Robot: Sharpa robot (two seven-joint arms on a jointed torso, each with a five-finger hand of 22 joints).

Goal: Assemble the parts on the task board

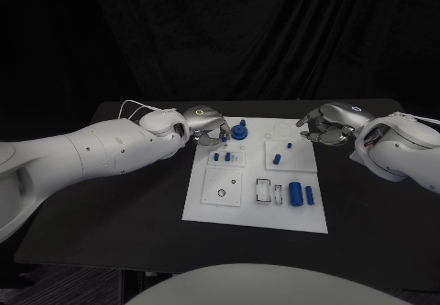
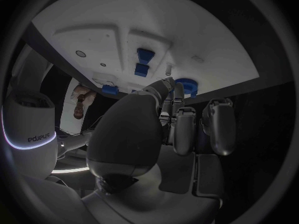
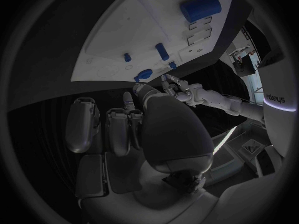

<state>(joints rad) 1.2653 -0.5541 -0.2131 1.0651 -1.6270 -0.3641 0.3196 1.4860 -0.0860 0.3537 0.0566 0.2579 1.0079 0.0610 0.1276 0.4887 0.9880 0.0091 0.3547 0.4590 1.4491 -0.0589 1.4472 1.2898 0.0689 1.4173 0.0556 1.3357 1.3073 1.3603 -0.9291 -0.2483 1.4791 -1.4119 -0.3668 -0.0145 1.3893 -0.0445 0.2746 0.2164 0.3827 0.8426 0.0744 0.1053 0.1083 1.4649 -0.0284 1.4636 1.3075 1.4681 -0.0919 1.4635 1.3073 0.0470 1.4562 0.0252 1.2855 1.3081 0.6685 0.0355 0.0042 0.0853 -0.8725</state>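
Task board: the white task board point(image 1: 255, 213) lies flat in the middle of the black bench point(image 1: 137, 210), its long axis running away from the robot.
Left hand: the left hand point(image 1: 207, 126) hovers at the board's far left corner, fingers curled downward; it seems to hold a small blue peg, its fingertips closed on it in the head view.
Key relation: the blue round part point(image 1: 239, 131), a flanged disc with an upright stem, stands just beside the left hand, toward the board's centre. In the left wrist view the same part point(image 2: 186, 86) sits right past the fingertips point(image 2: 176, 92). The left hand is clearly the nearer one.
Right hand: the right hand point(image 1: 328, 126) hangs at the far right corner, fingers curled in over nothing visible, well apart from that part.
Other parts: a fat blue cylinder point(image 1: 295, 192) and a slimmer blue pin point(image 1: 310, 196) lie side by side near the front right, long axes running along the board.
Surfaces: matte white plate with shallow recesses; smooth, plastic-looking blue pieces; silvery metal hands.
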